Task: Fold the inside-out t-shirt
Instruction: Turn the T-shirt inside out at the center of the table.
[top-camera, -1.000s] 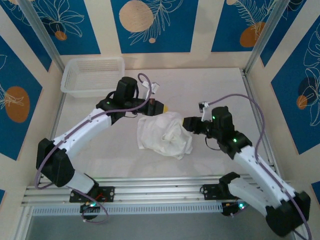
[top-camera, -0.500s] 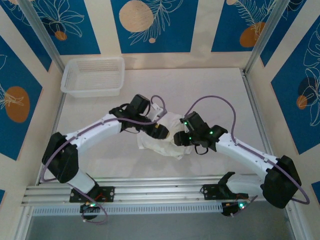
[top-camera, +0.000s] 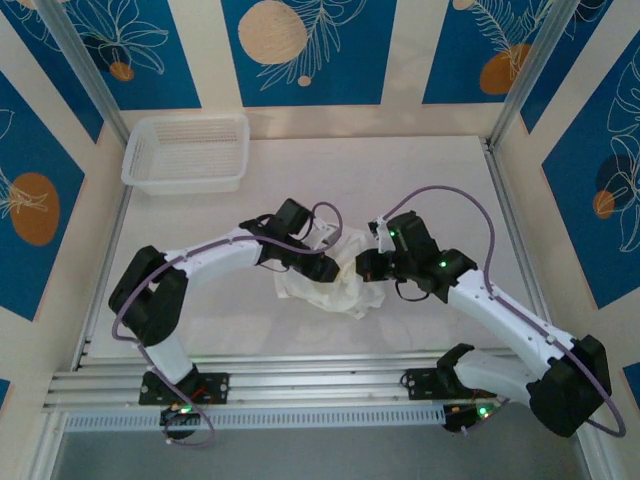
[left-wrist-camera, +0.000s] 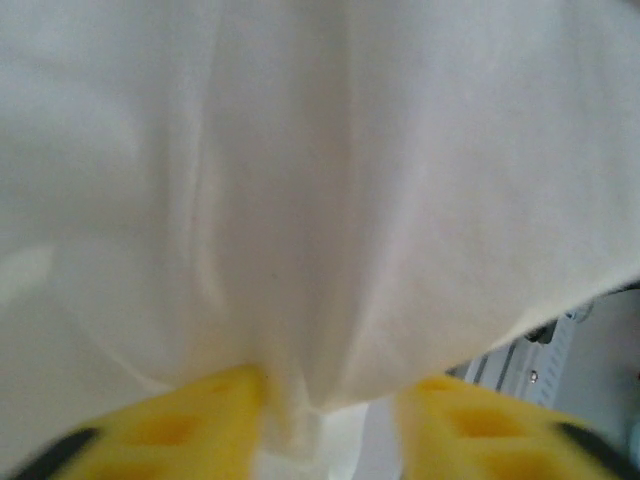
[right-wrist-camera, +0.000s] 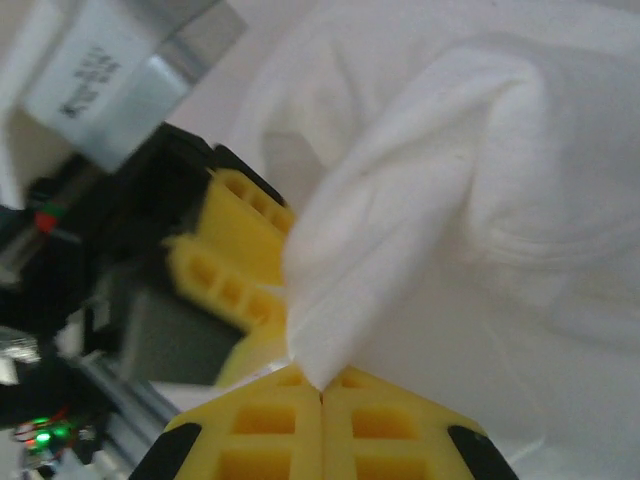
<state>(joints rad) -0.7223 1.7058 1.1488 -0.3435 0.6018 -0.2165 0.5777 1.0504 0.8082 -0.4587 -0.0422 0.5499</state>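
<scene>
White t-shirt (top-camera: 340, 293) pinched in right jaws, bunched between left jaws

Even, soft light falls on a pale matte table top (top-camera: 300, 175) that spreads beyond the left gripper (top-camera: 328, 268) and the right gripper (top-camera: 360, 266). Farther past them rises a back wall (top-camera: 400, 60) of cream and deep-blue panels, printed with white leaf outlines and orange discs. Matching side walls (top-camera: 30, 200) stand outboard of the left gripper and of the right (top-camera: 600, 180). Slanting aluminium posts (top-camera: 85, 70) mark the far corners. Behind both grippers, ribbed aluminium rails (top-camera: 320, 385) line the near edge above a grey floor (top-camera: 320, 452).
</scene>
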